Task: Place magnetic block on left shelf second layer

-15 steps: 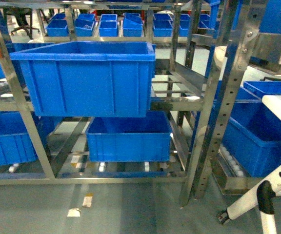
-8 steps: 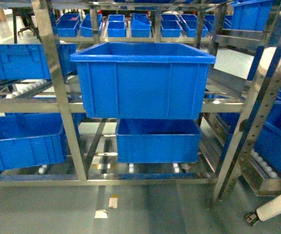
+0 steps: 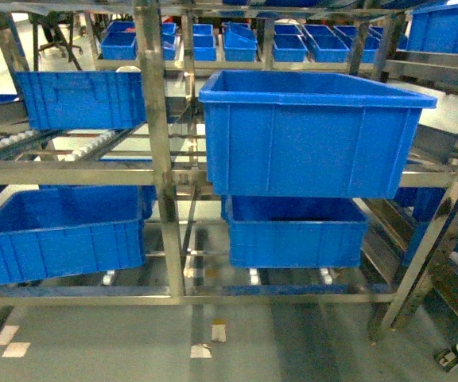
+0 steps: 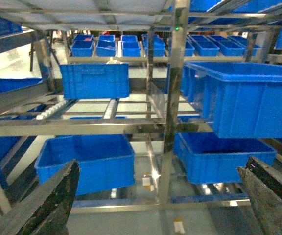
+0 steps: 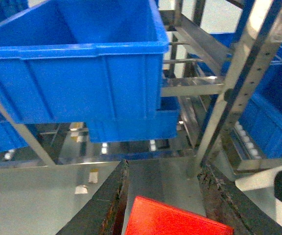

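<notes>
The magnetic block (image 5: 175, 221), a glossy red cube, sits low between the dark fingers (image 5: 106, 205) of my right gripper (image 5: 163, 169), which is shut on it. My left gripper (image 4: 163, 166) hangs open with nothing between its fingers. Neither gripper shows in the head view. The left shelf second layer is the steel rail level (image 3: 432, 178) carrying a large deep blue crate (image 3: 316, 131) with a thick rim. That crate also fills the upper left of the right wrist view (image 5: 77, 58) and stands at the right of the left wrist view (image 4: 248, 98).
A steel post (image 3: 159, 143) divides the rack. Left of it stand a smaller crate (image 3: 78, 99) above and a wide crate (image 3: 62, 235) below. Another crate (image 3: 296, 231) sits under the large one. Small bins (image 3: 237, 44) line the back. A white table leg (image 5: 273, 183) stands at right.
The head view has swung left: the large crate slid from left of centre to the right, the white table has almost left the picture, and the left bay's crates have come into view.
</notes>
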### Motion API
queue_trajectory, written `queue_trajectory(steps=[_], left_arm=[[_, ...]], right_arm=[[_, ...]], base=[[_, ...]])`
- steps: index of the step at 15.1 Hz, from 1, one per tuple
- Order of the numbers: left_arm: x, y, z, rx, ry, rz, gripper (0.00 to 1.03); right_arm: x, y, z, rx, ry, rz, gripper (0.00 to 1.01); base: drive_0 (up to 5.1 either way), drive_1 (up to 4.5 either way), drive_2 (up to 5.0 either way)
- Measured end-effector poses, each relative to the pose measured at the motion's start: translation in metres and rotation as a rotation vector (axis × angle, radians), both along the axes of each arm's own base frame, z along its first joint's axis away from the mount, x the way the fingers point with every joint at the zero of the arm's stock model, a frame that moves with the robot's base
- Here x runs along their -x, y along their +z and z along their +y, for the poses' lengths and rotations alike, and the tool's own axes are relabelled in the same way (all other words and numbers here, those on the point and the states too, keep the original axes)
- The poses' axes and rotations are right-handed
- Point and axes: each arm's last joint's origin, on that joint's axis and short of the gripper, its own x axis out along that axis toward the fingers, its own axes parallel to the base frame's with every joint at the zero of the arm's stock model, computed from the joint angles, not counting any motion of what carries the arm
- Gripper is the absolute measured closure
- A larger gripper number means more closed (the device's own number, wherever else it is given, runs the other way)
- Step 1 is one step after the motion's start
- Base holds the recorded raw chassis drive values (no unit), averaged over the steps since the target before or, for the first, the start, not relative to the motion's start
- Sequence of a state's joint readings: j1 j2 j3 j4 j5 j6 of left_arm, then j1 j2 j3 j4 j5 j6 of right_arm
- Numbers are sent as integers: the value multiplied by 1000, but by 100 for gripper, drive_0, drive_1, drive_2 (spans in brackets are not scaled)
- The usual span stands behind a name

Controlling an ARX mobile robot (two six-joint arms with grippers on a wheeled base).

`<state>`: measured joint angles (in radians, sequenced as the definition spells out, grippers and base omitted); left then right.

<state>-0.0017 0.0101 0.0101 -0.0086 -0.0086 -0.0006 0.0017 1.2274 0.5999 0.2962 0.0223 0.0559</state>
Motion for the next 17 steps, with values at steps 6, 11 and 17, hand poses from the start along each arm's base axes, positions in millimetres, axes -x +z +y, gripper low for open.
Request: queue_trajectory(steps=[6, 11, 17], left_arm=[[0, 1, 0, 0, -5, -5, 5], [0, 0, 0, 0, -6, -5, 5], [0, 1, 0, 0, -7, -9, 5]], right_arm=[[1, 1, 1, 1, 1, 0, 62], [1, 1, 1, 1, 2, -2, 62], [0, 1, 1, 0, 4, 0, 62]], base=[[0, 270, -271], [7, 435, -420], [5, 430, -421]])
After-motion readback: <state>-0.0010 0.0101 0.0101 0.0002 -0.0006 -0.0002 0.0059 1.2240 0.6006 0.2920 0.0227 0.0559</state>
